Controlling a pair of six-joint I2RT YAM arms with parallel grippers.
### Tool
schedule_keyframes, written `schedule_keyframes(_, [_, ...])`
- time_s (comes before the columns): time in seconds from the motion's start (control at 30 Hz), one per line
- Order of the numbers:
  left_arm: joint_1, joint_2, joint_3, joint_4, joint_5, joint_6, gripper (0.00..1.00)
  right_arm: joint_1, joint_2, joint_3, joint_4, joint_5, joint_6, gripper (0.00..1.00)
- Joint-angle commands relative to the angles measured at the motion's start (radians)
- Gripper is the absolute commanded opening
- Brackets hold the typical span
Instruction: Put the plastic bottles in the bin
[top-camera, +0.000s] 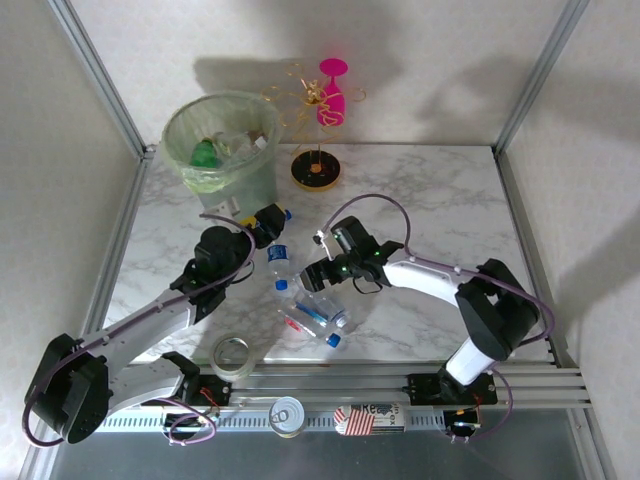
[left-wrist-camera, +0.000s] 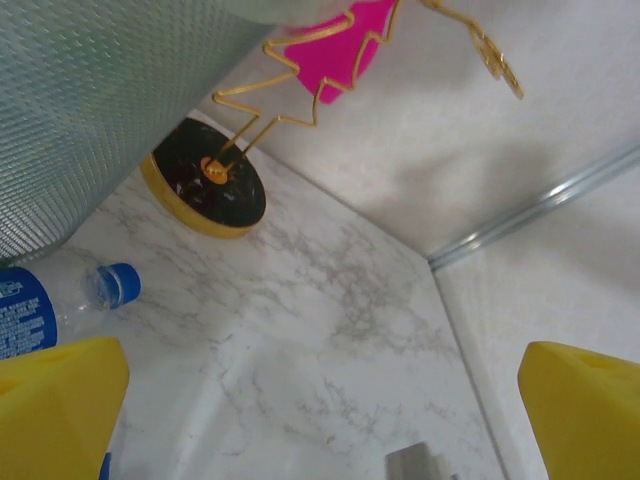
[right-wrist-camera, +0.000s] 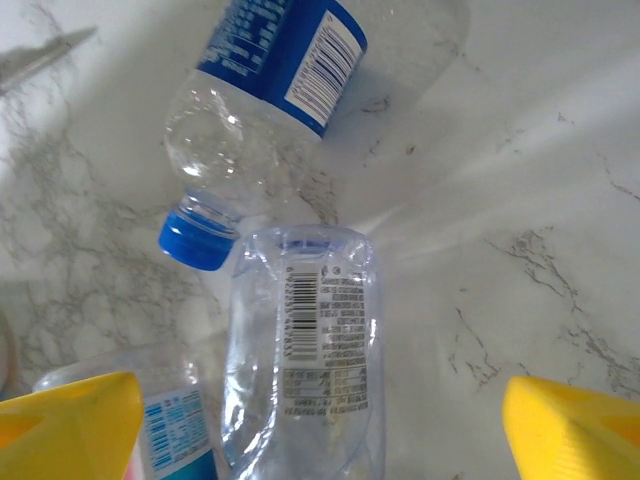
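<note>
Three plastic bottles lie together mid-table: a blue-labelled one (top-camera: 279, 258), a clear one (top-camera: 297, 296) and one (top-camera: 322, 322) with a red streak. My right gripper (top-camera: 318, 274) hovers over them, open. In the right wrist view its yellow fingers (right-wrist-camera: 575, 430) straddle the clear bottle (right-wrist-camera: 305, 360); the blue-labelled bottle (right-wrist-camera: 270, 80) lies beyond and a light-blue-labelled one (right-wrist-camera: 170, 430) at the left finger. My left gripper (top-camera: 268, 222) stands open beside the bin (top-camera: 245, 175), empty, with a blue-capped bottle (left-wrist-camera: 110, 285) by its left finger (left-wrist-camera: 60, 400). Several bottles lie inside the bin.
A pink goblet (top-camera: 333, 90) and a gold wire stand on a black round base (top-camera: 316, 170) sit behind, right of the bin. A tape roll (top-camera: 232, 355), a can (top-camera: 290, 415) and a packet (top-camera: 365, 418) lie along the near rail. Frame posts edge the table.
</note>
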Motion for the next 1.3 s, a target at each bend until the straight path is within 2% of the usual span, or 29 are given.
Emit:
schedule_keyframes(0.0, [-0.008, -0.005, -0.029, 0.115, -0.097, -0.075, 1.00, 0.017, 0.050, 0.068, -0.049, 0.027, -0.038, 0.91])
schedule_keyframes(0.43, [-0.007, 0.049, -0.051, 0.120, -0.107, -0.098, 1.00, 0.043, 0.158, 0.112, -0.077, 0.069, -0.058, 0.90])
schedule_keyframes(0.63, [-0.007, 0.062, -0.052, 0.122, -0.102, -0.098, 1.00, 0.043, 0.203, 0.103, -0.057, 0.134, -0.052, 0.87])
schedule_keyframes(0.9, [-0.007, 0.063, -0.054, 0.120, -0.105, -0.102, 0.99, 0.043, 0.229, 0.089, -0.030, 0.256, -0.029, 0.74])
schedule_keyframes(1.03, [-0.007, 0.071, -0.050, 0.126, -0.089, -0.102, 1.00, 0.043, 0.227, 0.083, -0.024, 0.286, -0.021, 0.63])
schedule_keyframes(1.13, [-0.009, 0.079, -0.040, 0.130, -0.065, -0.092, 1.00, 0.041, 0.205, 0.076, -0.013, 0.278, -0.014, 0.55])
schedule_keyframes(1.27, [-0.013, 0.099, -0.026, 0.147, -0.022, -0.081, 1.00, 0.012, 0.142, 0.058, 0.020, 0.227, 0.025, 0.51])
